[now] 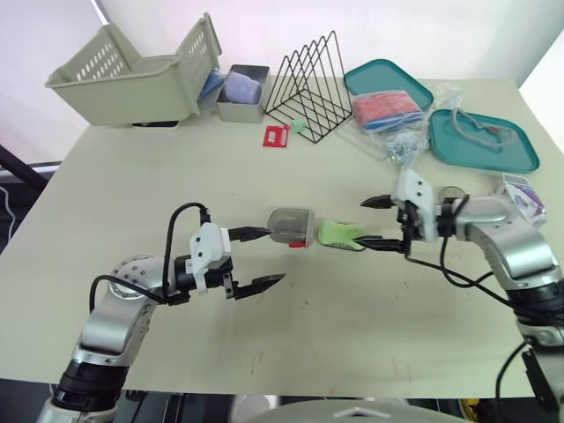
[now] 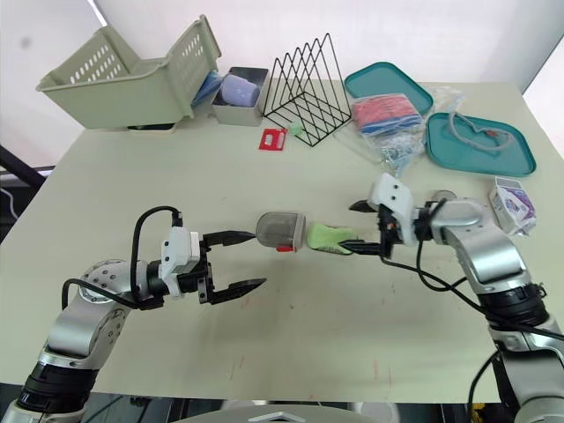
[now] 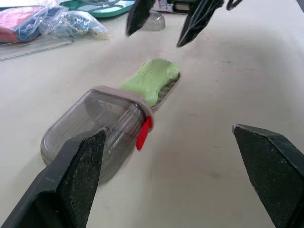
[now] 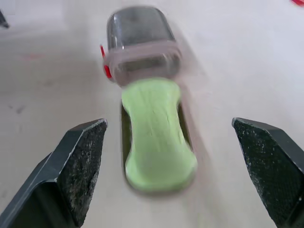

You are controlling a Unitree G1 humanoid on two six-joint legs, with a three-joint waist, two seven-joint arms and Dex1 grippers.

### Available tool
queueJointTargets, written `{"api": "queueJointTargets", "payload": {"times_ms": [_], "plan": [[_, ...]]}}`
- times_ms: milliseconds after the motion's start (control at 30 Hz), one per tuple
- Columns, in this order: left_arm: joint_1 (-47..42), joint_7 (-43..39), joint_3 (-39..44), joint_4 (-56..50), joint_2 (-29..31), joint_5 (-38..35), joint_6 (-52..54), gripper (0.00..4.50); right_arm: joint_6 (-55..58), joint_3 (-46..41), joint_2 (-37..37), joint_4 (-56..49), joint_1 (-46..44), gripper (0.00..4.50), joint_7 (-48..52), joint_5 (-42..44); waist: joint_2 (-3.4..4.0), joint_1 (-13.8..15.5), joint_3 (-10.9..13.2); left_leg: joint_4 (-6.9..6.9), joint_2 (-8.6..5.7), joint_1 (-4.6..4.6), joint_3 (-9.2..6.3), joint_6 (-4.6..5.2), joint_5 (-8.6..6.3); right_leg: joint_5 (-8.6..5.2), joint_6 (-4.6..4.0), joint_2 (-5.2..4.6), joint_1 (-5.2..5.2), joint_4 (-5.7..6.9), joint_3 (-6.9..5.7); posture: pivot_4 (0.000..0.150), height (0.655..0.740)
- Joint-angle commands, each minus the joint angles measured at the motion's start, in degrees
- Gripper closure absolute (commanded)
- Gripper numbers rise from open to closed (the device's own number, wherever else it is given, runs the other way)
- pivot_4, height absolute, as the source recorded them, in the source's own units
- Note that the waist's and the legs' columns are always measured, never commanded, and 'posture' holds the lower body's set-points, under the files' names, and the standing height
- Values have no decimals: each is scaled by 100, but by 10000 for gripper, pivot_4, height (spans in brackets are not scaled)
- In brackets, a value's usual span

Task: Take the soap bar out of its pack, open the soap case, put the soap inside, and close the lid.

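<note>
Left end effector spread; soap case hides part of soap.

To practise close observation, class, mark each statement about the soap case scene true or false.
1. The green soap lies partly outside the case's grey cover. True.
2. The left gripper is shut on the cover. False: its fingers are spread open beside the cover's end.
3. The right gripper has its fingers open near the soap's free end. True.
4. The wire rack stands on a teal tray. False: it stands directly on the table.
</note>
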Motion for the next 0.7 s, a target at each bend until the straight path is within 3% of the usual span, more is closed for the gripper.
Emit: {"api": "queueJointTargets", "payload": {"times_ms": [33, 300, 700], "plan": [[-256, -157, 25, 108, 165, 8, -67, 0, -999, -924, -18, 235, 635, 926, 506, 575, 0, -21, 0, 0, 1, 2, 1, 0, 0, 0, 0, 1, 0, 1, 2, 1500, 7400], [-1375, -690, -261, 1048, 415, 306, -225, 0, -3131, -1717, -64, 1498, 1866, 926, 1360, 623, -1, 5, 0, 2, -2, 11, -3, 0, 0, 0, 0, 1, 14, -3, -3, 1500, 7400], [-3232, -1757, -1066, 3021, 455, 1117, -784, 0, -3261, -1664, 253, 1041, 2563, 926, 1214, 1059, 0, 17, 0, 3, -3, 10, -5, -1, 1, 0, 0, 4, 14, -3, -2, 1500, 7400]]}}
